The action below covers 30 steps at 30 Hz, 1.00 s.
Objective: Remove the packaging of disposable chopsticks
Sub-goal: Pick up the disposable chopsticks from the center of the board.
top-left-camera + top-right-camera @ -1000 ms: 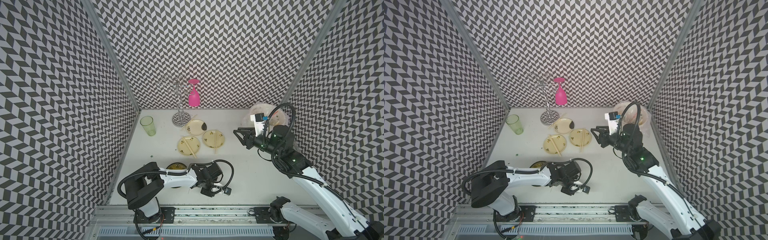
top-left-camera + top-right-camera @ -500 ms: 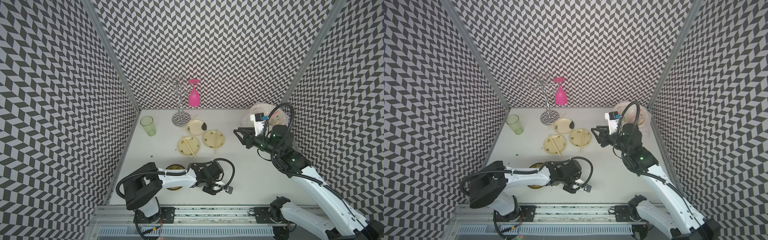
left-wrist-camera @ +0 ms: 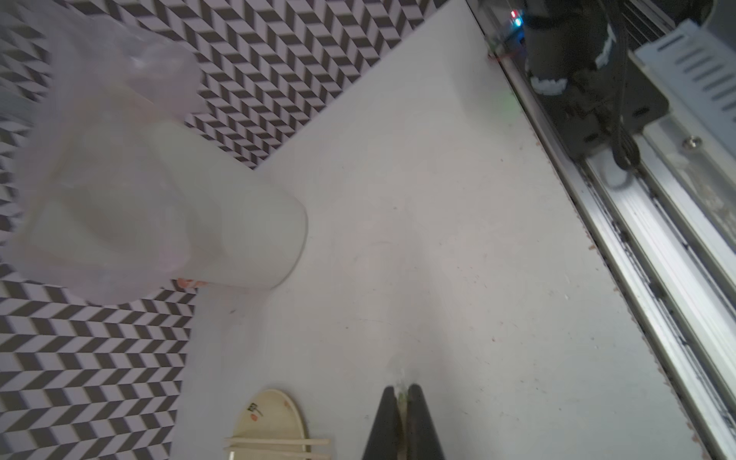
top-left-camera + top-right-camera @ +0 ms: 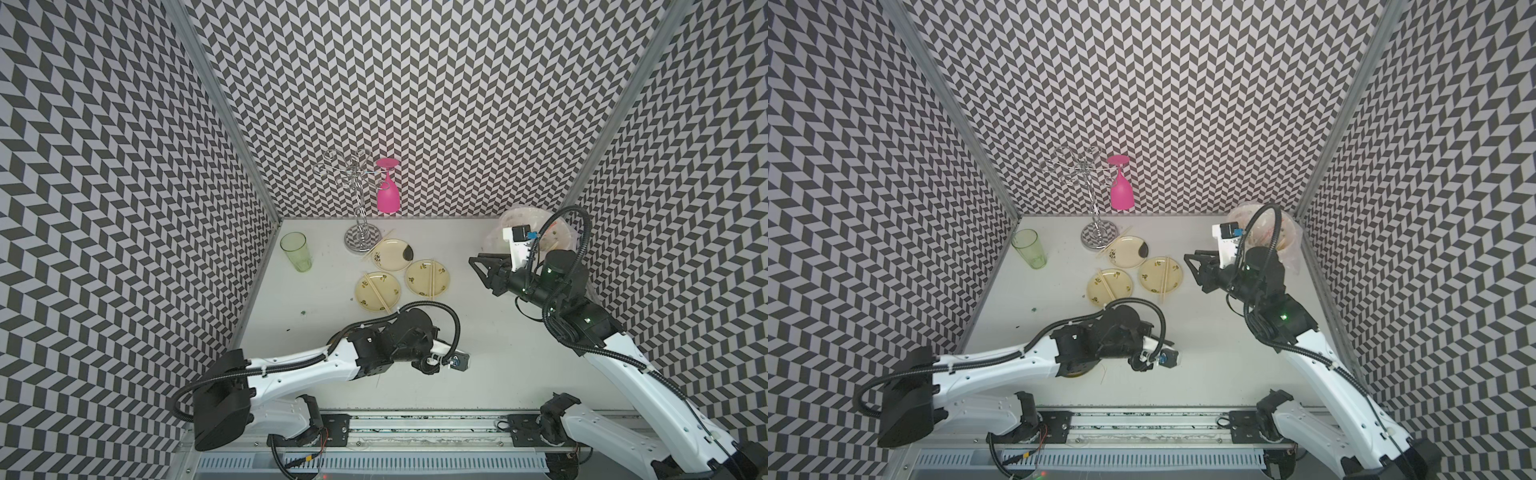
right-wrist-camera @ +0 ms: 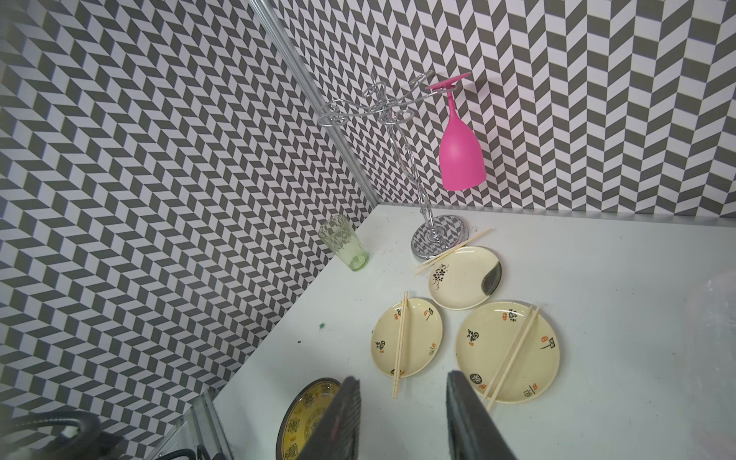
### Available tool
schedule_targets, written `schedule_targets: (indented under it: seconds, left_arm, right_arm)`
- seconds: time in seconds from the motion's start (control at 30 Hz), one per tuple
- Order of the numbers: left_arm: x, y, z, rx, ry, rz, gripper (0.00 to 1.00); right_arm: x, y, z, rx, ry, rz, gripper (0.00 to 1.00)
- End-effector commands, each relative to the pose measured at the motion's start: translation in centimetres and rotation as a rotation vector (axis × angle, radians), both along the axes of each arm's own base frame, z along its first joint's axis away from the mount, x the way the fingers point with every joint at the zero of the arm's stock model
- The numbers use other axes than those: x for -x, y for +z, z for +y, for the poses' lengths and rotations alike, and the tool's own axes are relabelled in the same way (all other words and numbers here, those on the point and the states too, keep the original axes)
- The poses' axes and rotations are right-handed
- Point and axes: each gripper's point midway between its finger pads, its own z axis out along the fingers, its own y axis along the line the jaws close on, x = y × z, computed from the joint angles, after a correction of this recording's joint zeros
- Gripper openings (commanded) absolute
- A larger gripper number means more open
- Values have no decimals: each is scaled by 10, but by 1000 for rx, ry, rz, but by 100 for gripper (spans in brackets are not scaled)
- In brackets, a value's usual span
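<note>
My left gripper (image 3: 402, 392) is shut on a thin clear strip of packaging with a green fleck at the tips. It sits low over the white table (image 3: 438, 239); from above its fingers are hidden under the left wrist (image 4: 409, 338). Bare disposable chopsticks lie in pairs: one across the near plate (image 4: 378, 293), one across the neighbouring plate (image 4: 432, 278), and one beside the rack base (image 4: 376, 249). My right gripper (image 5: 402, 382) is open and empty, hovering right of the plates in both top views (image 4: 478, 266) (image 4: 1192, 262).
A dark-rimmed yellow bowl (image 5: 306, 414) lies under the left arm (image 4: 1075, 376). A green glass (image 4: 296, 251) stands at the back left. A wire rack (image 4: 361, 239) holds a pink glass (image 4: 388, 193). A big crinkled clear bag (image 3: 99, 159) sits at the back right.
The left arm, still over the yellow bowl, has swung its elbow out to the left, and its jaws have closed a little further. The right arm has barely moved.
</note>
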Motion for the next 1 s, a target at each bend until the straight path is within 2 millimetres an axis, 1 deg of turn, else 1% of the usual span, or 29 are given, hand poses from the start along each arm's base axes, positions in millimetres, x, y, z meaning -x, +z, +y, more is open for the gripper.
schedule_targets:
  seconds: [0.0, 0.07, 0.1, 0.13, 0.23, 0.33, 0.37, 0.43, 0.5, 0.57, 0.67, 0.73, 0.8, 0.97]
  left_arm:
    - [-15, 92, 3, 299, 79, -27, 0]
    - [-30, 129, 16, 424, 164, -5, 0]
    - [-40, 151, 23, 495, 217, 12, 0]
    - [-51, 168, 33, 557, 262, 41, 0]
    - [-62, 216, 51, 706, 266, 116, 0]
    - [-64, 253, 66, 831, 220, 183, 0]
    - [-66, 262, 71, 864, 213, 203, 0]
    - [-77, 278, 82, 936, 232, 271, 0]
    - [-84, 287, 90, 987, 227, 330, 0]
    - [-83, 296, 99, 1046, 178, 383, 0]
    - [-84, 302, 110, 1100, 137, 456, 0]
    - [-85, 303, 116, 1118, 129, 482, 0]
    - [-82, 303, 124, 1147, 96, 513, 0]
    - [-78, 301, 137, 1186, 70, 566, 0]
  right_arm:
    - [4, 49, -6, -58, -24, -130, 36]
    - [6, 60, -6, -75, -20, -166, 36]
    - [9, 65, -5, -87, -7, -186, 35]
    - [12, 70, -3, -98, 13, -213, 35]
    - [24, 80, 11, -133, 123, -275, 35]
    - [39, 84, 31, -153, 288, -311, 36]
    - [43, 84, 36, -154, 335, -317, 37]
    - [53, 86, 47, -165, 420, -340, 38]
    - [64, 84, 57, -171, 467, -374, 41]
    - [71, 77, 71, -155, 479, -402, 45]
    - [74, 64, 93, -86, 445, -425, 49]
    - [73, 59, 101, -80, 417, -429, 50]
    - [71, 54, 106, -95, 393, -436, 55]
    - [63, 46, 122, -68, 362, -427, 56]
